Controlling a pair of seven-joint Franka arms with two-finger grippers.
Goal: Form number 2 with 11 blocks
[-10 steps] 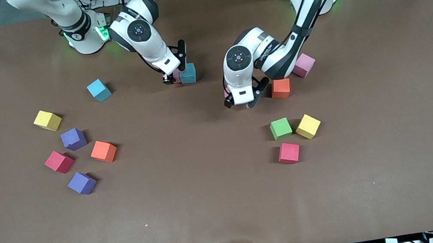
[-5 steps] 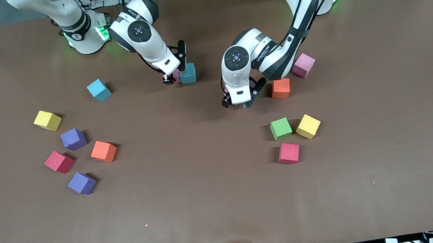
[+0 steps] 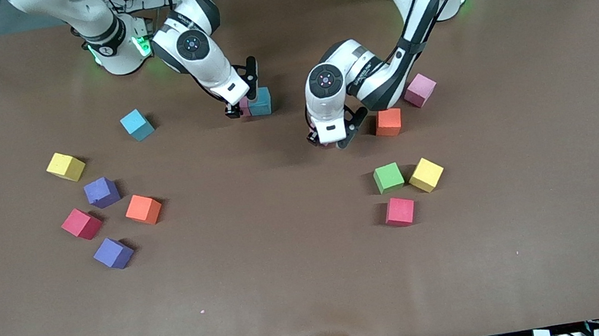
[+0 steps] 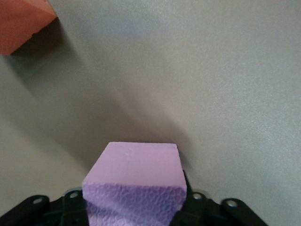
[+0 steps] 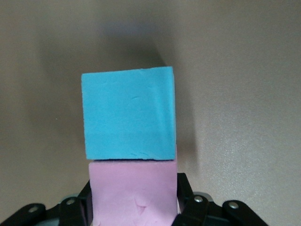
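The left gripper (image 3: 330,141) is closing around a pink block (image 4: 136,181) on the table (image 3: 318,285), beside an orange block (image 3: 388,122), in the middle part toward the robots' edge. The right gripper (image 3: 243,106) is standing around another pink block (image 5: 134,193), which is touching a blue block (image 5: 128,114); whether its jaws are pressing it, I cannot tell. The other blocks are lying scattered toward both ends.

The left gripper (image 3: 331,142) hides nearly all of its pink block (image 4: 135,186). The orange block (image 4: 21,21) beside that pink block is cut off by the left wrist view's edge.
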